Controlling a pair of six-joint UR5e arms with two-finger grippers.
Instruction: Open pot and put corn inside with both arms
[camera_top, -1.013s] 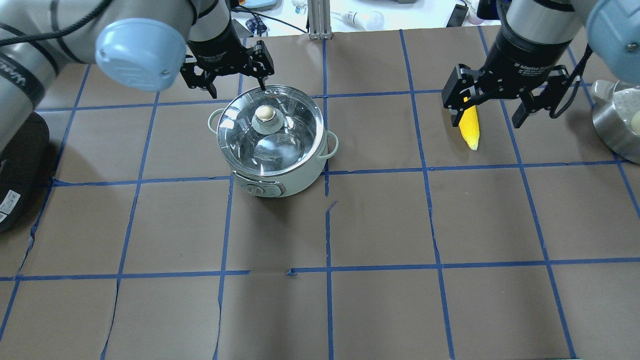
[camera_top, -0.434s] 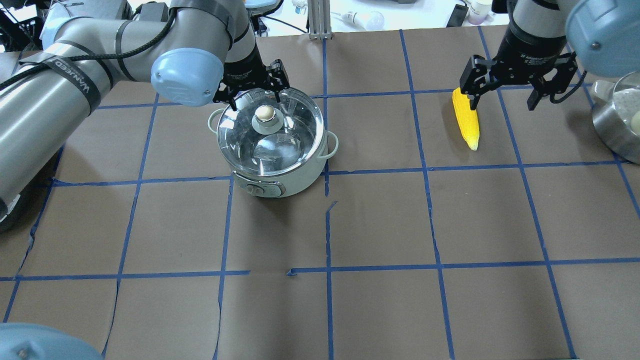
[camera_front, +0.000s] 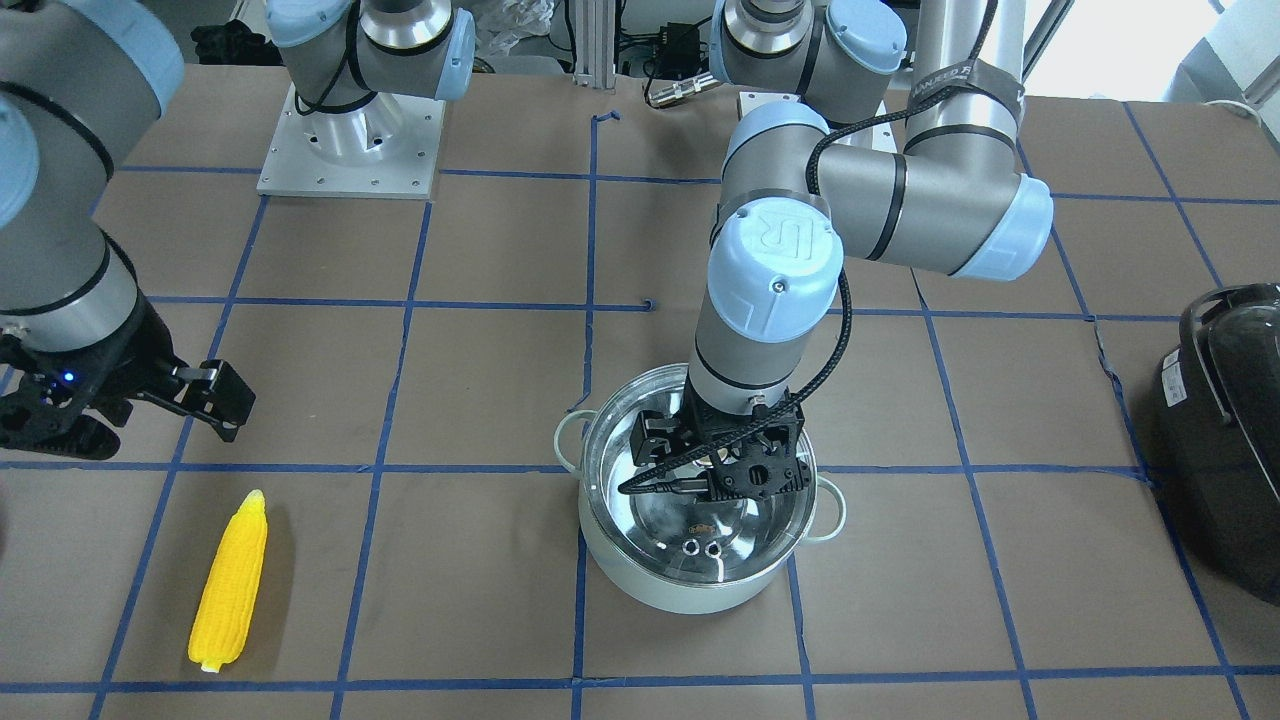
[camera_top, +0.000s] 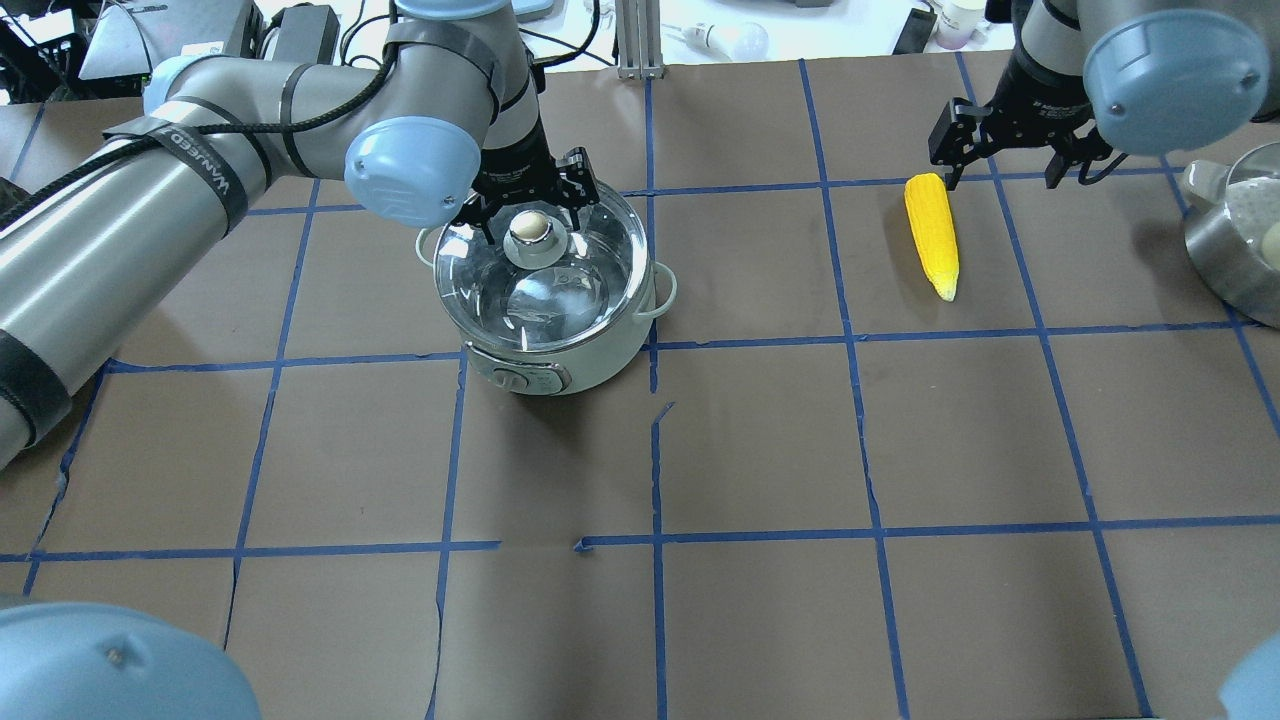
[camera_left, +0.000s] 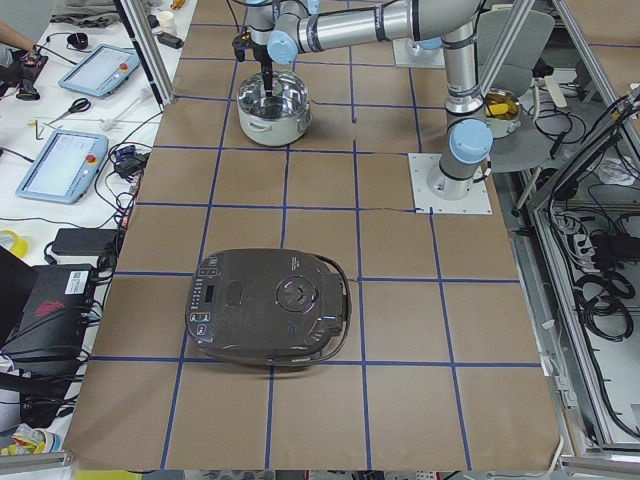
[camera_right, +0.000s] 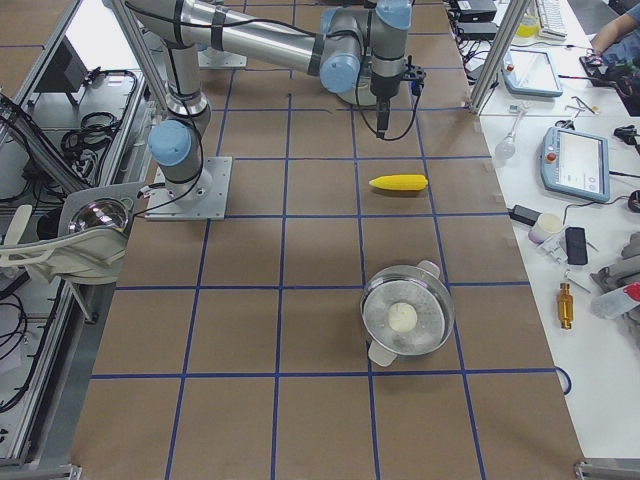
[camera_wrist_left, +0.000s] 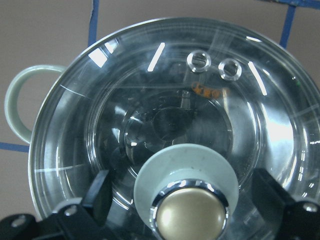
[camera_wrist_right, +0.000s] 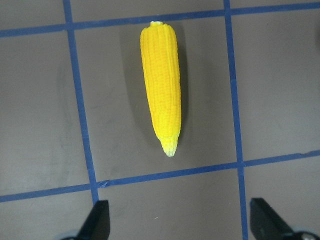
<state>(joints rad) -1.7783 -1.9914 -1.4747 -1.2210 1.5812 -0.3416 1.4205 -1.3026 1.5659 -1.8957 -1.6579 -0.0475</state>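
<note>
The mint-green pot (camera_top: 560, 365) stands on the table with its glass lid (camera_top: 580, 290) on; it also shows in the front view (camera_front: 690, 590). My left gripper (camera_top: 531, 207) is open, its fingers on either side of the brass-topped knob (camera_top: 531, 227) without closing on it. In the left wrist view the knob (camera_wrist_left: 190, 216) sits between the two fingers (camera_wrist_left: 98, 192). The yellow corn (camera_top: 932, 235) lies flat on the table to the right. My right gripper (camera_top: 1018, 150) is open and empty, hovering near the corn's thin end; the right wrist view shows the corn (camera_wrist_right: 162, 85) ahead of it.
A steel pot with a pale round object inside (camera_top: 1235, 245) sits at the right edge. A large black appliance (camera_front: 1225, 440) stands at the table's left end. Blue tape lines grid the brown table (camera_top: 760, 450).
My left gripper has come down toward the lid, now straddling the knob. My right gripper has come down and moved in toward the corn.
</note>
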